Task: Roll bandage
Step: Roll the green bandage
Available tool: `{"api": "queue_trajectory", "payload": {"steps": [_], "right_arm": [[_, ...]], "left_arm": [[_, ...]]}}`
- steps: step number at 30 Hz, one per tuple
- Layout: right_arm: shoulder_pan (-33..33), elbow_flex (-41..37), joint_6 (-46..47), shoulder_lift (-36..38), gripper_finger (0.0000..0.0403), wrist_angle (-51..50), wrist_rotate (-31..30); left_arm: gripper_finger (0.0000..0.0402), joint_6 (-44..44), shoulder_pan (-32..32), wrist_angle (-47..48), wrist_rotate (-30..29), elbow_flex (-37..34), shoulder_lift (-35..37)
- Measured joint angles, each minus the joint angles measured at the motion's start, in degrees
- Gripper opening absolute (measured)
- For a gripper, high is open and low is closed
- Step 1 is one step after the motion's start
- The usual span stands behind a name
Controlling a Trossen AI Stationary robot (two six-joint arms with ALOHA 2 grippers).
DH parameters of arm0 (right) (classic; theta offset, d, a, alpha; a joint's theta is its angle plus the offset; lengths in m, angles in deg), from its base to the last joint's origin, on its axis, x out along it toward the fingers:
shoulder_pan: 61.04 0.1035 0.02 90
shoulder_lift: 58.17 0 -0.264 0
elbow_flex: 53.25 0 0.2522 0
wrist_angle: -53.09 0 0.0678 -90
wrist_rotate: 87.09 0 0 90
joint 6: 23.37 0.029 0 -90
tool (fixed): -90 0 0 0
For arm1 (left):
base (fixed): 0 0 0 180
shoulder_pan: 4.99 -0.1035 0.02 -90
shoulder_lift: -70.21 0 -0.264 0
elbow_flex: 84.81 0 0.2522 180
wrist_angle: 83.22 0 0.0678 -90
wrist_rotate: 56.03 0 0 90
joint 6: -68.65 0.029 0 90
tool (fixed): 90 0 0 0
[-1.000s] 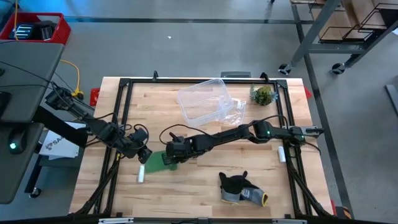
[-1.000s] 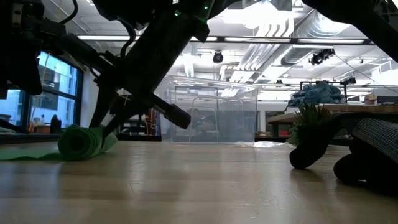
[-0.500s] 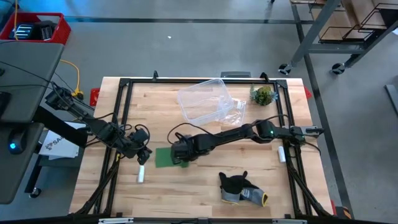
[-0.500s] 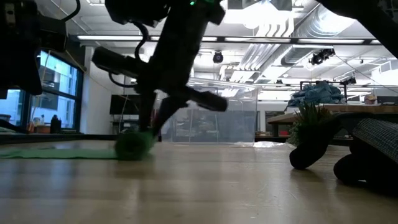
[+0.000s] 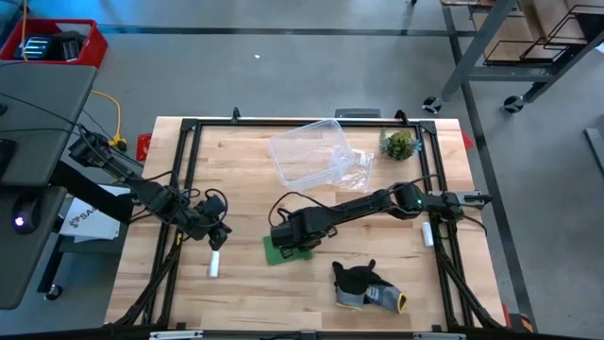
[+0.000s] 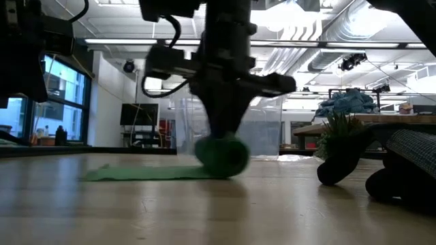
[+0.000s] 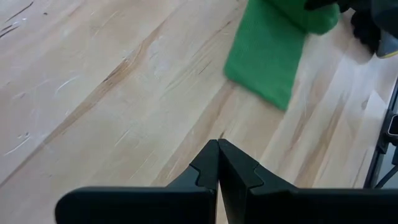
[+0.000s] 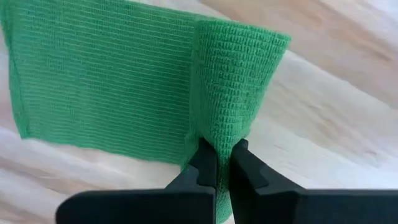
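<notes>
Overhead looks straight down, low sits level at tabletop — both share the bandage (image 5: 280,250) with close-up wrist views.

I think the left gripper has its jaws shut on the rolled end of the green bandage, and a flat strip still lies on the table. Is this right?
Not quite: it is the right gripper, not the left, whose jaws are shut on the rolled end of the bandage; the right wrist view shows it. The left gripper is shut on nothing, away from it. The flat strip does lie on the table.

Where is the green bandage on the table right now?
In the high view the bandage lies near the table's middle, slightly toward its near edge, pinched by the right gripper, between the white cylinder on its left and the dark glove.
</notes>
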Motion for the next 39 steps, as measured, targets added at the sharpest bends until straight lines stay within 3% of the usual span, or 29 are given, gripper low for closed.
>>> {"api": "queue_trajectory", "payload": {"steps": [6,13,17,22,27,31,39], "right_arm": [[-0.72,-7.05,-0.93,6.17,0.0,2.74,-0.01],[-1.68,-31.51,5.56,23.31,0.0,16.36,-0.55],[-1.18,-44.14,13.81,32.21,0.0,19.1,-1.76],[0.02,-55.66,20.36,37.25,0.0,34.16,-0.81],[0.38,-59.93,22.03,37.26,0.0,36.68,-0.54],[0.34,-58.97,20.95,37.26,0.0,29.82,-0.63],[0.2,-58.59,18.81,37.26,0.0,29.1,-0.87]], "left_arm": [[0.0,-0.19,-0.02,-0.17,0.0,0.0,0.0],[0.0,-0.19,-0.02,-0.3,-0.81,0.0,0.0],[0.0,0.13,-0.02,-0.33,-1.17,0.0,0.01],[0.0,1.79,-0.01,-0.33,-1.22,0.0,0.01],[0.0,1.49,-0.02,-2.12,-1.54,0.0,-0.05],[0.0,4.47,-1.3,-6.53,-1.73,0.01,-1.75],[0.0011,15.13,-9.19,-23.3,1.4,0.07,-14.77]]}}
